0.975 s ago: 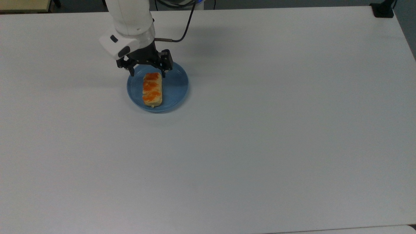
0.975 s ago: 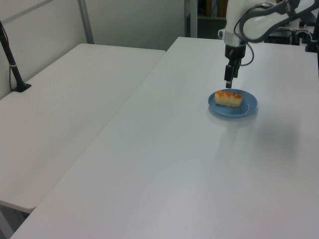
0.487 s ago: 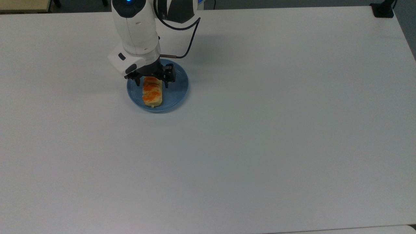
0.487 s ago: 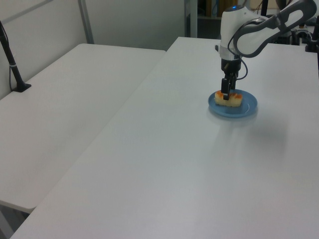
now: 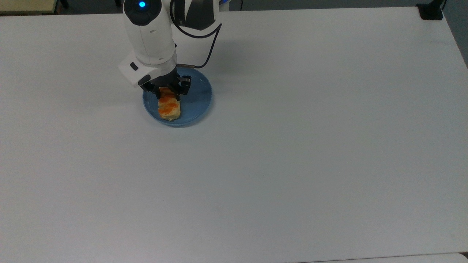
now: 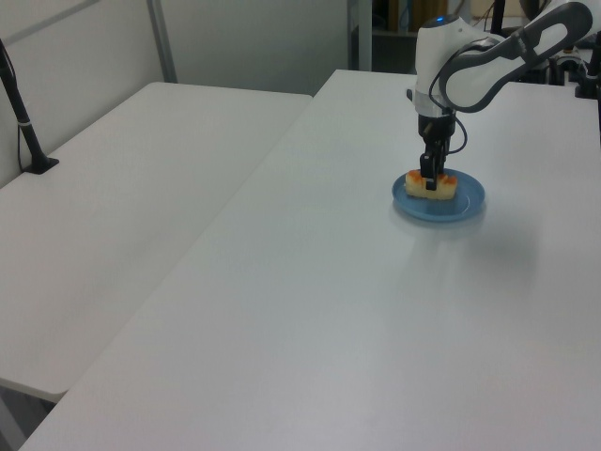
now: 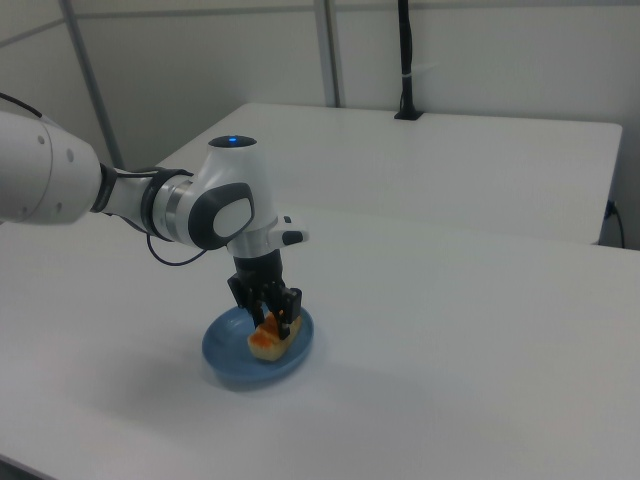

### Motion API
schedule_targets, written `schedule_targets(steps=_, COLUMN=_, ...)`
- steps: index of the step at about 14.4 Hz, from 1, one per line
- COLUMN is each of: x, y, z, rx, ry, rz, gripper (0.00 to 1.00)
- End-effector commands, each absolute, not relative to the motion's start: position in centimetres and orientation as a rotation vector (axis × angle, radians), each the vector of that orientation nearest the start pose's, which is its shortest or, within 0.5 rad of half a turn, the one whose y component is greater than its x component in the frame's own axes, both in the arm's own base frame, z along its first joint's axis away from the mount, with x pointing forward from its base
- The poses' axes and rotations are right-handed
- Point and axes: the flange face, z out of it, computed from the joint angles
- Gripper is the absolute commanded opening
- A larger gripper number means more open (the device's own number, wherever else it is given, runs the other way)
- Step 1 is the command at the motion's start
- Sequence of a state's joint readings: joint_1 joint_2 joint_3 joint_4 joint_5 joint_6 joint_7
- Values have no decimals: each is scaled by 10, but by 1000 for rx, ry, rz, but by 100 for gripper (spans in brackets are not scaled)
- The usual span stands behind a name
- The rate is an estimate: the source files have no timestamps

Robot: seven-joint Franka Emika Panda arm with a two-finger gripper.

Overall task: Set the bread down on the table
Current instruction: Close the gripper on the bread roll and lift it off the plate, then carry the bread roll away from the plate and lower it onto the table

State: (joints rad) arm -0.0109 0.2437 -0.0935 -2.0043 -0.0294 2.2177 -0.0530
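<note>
- Bread (image 5: 169,108) lies on the blue plate (image 5: 199,95), toward the plate's rim on the top view's left; not on the bare table (image 5: 292,146) yet.
- Plate sits nr the table's far edge in the top view, left of centre along that edge; lots of bare tabletop toward the near edge and the top view's right.
- Bread's long axis runs far-to-near in the top view, roughly square to the table's far edge. In the left view (image 6: 431,187) it reads as a side-on loaf, long axis across the picture.
- Gripper (image 5: 169,95) is down over the bread's middle, w/ one finger on each long side, so the jaws straddle the short axis. Good: grip goes across the narrow width, not along the length.
- Fingers look clenched against the bread's sides in the top view and the right view (image 7: 277,318); I'd call it grasped, tho contact itself is hard to confirm.
- Grip is roughly centred: the loaf sticks out about equally toward the table's far and near edges, past the fingers. Judgement: on lift, the free ends may droop or pivot.
- Bread seems tilted slightly in the right view (image 7: 270,338), near end maybe touching the plate; can't tell for sure.
- Next move, as I judge it: lift straight up clear of the plate rim, carry toward open tabletop, lower, let go.
</note>
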Motion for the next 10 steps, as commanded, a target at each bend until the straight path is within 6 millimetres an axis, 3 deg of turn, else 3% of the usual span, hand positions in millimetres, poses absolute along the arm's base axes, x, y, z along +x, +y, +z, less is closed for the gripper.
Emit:
schedule_targets(steps=1, x=588, y=-66, z=344, rx=-3198, ry=72, rz=23, gripper=49)
schedule_targets(steps=5, x=589, y=-95, z=381, rx=-3201, ry=78, rz=-41, gripper=49)
schedule_targets(steps=10, x=613, y=-176, z=410, rx=-3229, ry=24, rz=-160, gripper=49)
